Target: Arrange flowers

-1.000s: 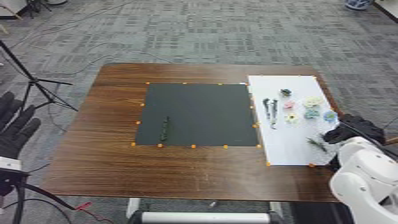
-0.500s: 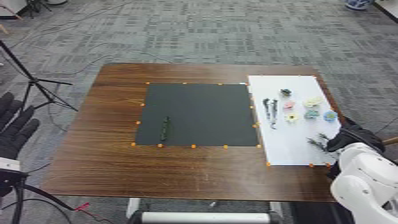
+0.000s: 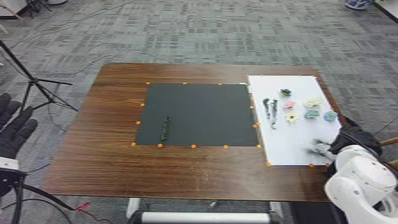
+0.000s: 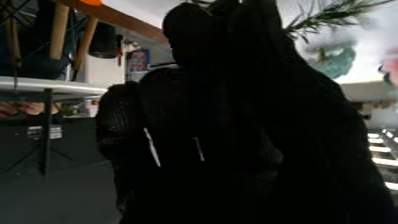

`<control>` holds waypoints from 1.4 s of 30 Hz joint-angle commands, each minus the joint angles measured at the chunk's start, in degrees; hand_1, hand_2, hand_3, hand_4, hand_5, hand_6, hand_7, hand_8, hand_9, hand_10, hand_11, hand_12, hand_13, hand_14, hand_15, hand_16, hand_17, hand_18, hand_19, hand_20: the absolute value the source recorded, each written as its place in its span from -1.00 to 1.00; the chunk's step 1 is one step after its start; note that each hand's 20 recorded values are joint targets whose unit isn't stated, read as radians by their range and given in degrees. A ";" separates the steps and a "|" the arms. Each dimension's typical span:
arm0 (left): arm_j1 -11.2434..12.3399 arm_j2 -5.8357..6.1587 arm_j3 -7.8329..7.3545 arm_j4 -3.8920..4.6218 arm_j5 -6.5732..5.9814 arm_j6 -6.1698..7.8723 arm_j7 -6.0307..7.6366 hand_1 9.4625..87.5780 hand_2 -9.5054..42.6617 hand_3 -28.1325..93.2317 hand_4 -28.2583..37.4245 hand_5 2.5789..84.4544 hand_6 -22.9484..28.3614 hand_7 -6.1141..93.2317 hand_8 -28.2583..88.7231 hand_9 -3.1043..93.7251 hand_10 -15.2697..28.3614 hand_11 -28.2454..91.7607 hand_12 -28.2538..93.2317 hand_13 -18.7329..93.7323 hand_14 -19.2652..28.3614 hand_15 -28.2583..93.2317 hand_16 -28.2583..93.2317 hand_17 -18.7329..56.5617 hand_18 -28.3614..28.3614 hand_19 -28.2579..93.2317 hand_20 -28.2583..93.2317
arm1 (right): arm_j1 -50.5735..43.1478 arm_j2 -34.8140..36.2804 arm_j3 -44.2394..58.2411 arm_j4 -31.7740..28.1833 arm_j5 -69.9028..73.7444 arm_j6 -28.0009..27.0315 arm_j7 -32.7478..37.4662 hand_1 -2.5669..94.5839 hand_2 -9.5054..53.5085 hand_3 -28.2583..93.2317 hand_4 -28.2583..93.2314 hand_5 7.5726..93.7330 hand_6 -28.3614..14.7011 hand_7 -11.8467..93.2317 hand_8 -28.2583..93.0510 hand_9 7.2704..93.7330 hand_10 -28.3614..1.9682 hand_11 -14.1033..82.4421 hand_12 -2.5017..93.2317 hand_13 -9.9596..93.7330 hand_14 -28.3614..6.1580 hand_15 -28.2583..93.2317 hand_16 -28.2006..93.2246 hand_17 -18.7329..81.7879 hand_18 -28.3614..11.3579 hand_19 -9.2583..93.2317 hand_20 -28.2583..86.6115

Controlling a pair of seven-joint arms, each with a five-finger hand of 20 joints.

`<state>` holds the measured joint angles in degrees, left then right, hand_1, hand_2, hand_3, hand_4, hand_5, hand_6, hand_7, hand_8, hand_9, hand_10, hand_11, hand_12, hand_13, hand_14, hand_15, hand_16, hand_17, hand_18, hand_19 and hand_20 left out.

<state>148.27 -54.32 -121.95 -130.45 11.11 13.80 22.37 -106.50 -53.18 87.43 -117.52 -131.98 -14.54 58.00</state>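
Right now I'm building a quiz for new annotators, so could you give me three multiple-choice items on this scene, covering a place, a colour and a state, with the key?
1. Where does the lone dark stem lie?
A. On the dark mat
B. On the floor
C. On bare wood

2. What colour is the sheet under the pink flower?
A. Blue
B. Red
C. White

3. How is the left hand?
A. Curled round a flower
B. Open
C. Closed in a fist

Key:
1. A: the stem rests within the mat's left part in the head view.
2. C: the sheet shows white around the flower.
3. B: its fingers are extended and spread, with nothing in them.
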 commanded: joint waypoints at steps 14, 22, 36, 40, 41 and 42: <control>0.17 0.98 -0.42 -0.13 0.40 -1.23 -0.86 -0.69 0.08 0.46 -1.00 -0.20 0.16 -0.74 -0.61 -0.36 0.23 -0.40 -0.30 -0.29 0.33 -0.30 -0.54 -0.59 0.36 -0.33 -0.35 | 6.48 3.61 -9.72 -6.12 2.10 17.33 -6.51 0.29 -1.00 0.57 -0.85 0.75 0.24 -0.34 -0.17 0.91 0.25 -0.34 0.13 0.49 -0.32 0.64 0.22 0.17 -1.00 0.91 0.37; -0.67 3.31 -1.23 0.27 1.13 -1.09 -3.24 -0.70 0.08 0.48 -1.00 -0.20 0.16 -0.75 -0.61 -0.36 0.21 -0.41 -0.30 -0.29 0.31 -0.31 -0.53 -0.59 0.36 -0.33 -0.35 | 18.28 -1.01 -20.60 -6.39 16.52 12.56 -11.84 0.25 -1.00 0.61 -0.82 0.72 0.22 -0.29 -0.15 0.94 0.26 -0.32 0.14 0.53 -0.28 0.65 0.21 0.20 -1.00 0.95 0.35; -4.01 8.32 -0.41 1.95 2.58 -0.51 -8.47 -0.69 0.05 0.51 -1.00 -0.20 0.16 -0.75 -0.61 -0.37 0.21 -0.42 -0.29 -0.30 0.30 -0.31 -0.53 -0.59 0.36 -0.34 -0.35 | 34.42 -15.73 -38.58 9.33 26.38 9.67 -8.16 0.24 -1.00 0.61 -0.82 0.68 0.22 -0.22 -0.17 0.93 0.25 -0.26 0.11 0.53 -0.26 0.66 0.22 0.21 -1.00 0.98 0.31; -5.30 8.92 0.63 2.33 2.64 -0.50 -8.71 -0.69 0.02 0.53 -1.00 -0.20 0.16 -0.75 -0.61 -0.37 0.21 -0.42 -0.29 -0.30 0.30 -0.31 -0.53 -0.59 0.36 -0.34 -0.35 | 36.15 -18.50 -42.40 13.30 24.41 11.32 -6.50 0.24 -1.00 0.61 -0.82 0.67 0.22 -0.21 -0.18 0.92 0.24 -0.25 0.11 0.53 -0.27 0.66 0.22 0.21 -1.00 0.99 0.30; -5.45 8.90 0.80 2.35 2.65 -0.52 -8.86 -0.69 0.02 0.53 -1.00 -0.20 0.16 -0.75 -0.61 -0.37 0.21 -0.42 -0.29 -0.30 0.30 -0.31 -0.53 -0.59 0.36 -0.34 -0.35 | 36.24 -19.08 -43.10 14.16 23.56 11.24 -6.21 0.24 -1.00 0.61 -0.82 0.67 0.22 -0.21 -0.18 0.92 0.24 -0.24 0.11 0.53 -0.27 0.66 0.22 0.21 -1.00 0.99 0.30; -5.62 8.95 0.90 2.30 2.61 -0.42 -8.89 -0.69 0.01 0.54 -1.00 -0.20 0.16 -0.75 -0.61 -0.37 0.21 -0.42 -0.29 -0.30 0.30 -0.31 -0.53 -0.59 0.36 -0.34 -0.35 | 36.37 -19.50 -43.83 14.78 22.95 11.90 -5.79 0.24 -1.00 0.62 -0.82 0.67 0.22 -0.21 -0.18 0.92 0.24 -0.24 0.11 0.53 -0.27 0.66 0.22 0.21 -1.00 0.99 0.30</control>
<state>144.32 -46.13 -122.09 -128.33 13.32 13.28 14.14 -71.76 -67.65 47.91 -106.05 -104.60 -4.95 50.02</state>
